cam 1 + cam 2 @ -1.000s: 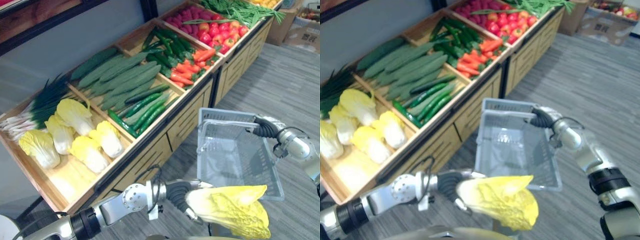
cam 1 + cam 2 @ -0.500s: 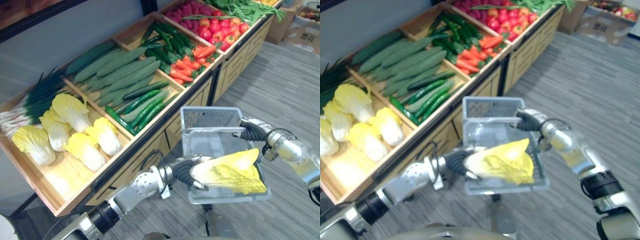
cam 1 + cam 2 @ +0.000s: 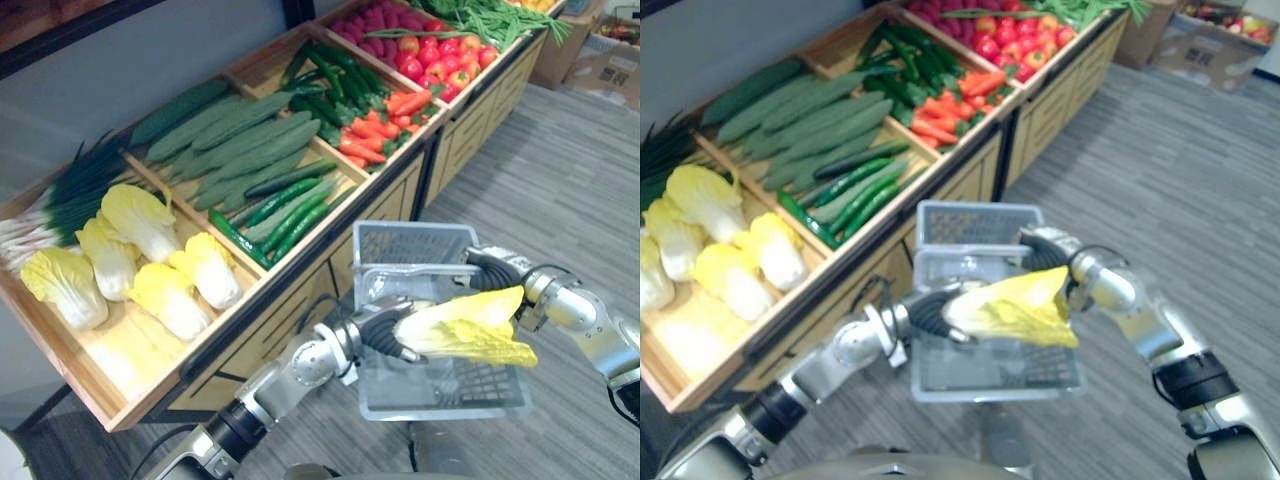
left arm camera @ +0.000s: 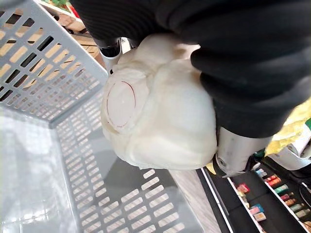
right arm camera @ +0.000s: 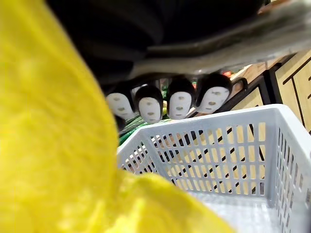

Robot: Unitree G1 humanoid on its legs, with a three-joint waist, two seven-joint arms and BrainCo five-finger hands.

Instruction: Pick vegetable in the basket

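My left hand [image 3: 385, 338] is shut on a yellow-green napa cabbage [image 3: 470, 328] by its white base [image 4: 155, 121]. The cabbage hangs lying sideways just above the grey plastic basket [image 3: 415, 232], with its leafy end toward my right hand [image 3: 490, 268]. That right hand is shut on the basket's handle [image 5: 218, 46] and holds the basket in the air in front of the shelf. The right wrist view has the yellow leaves [image 5: 48, 145] close over the slotted basket wall [image 5: 218, 145]. Nothing lies on the basket floor [image 3: 990, 368].
A long wooden display shelf [image 3: 300, 290] runs along the left, holding more napa cabbages [image 3: 170, 285], scallions [image 3: 70, 195], cucumbers [image 3: 240, 140], carrots [image 3: 375, 135] and red apples [image 3: 440, 65]. Cardboard boxes [image 3: 600, 50] stand at the far right on the grey floor [image 3: 560, 170].
My left hand has lowered the cabbage a little and carried it forward over the basket. My right hand has brought the basket in toward the left, under the cabbage.
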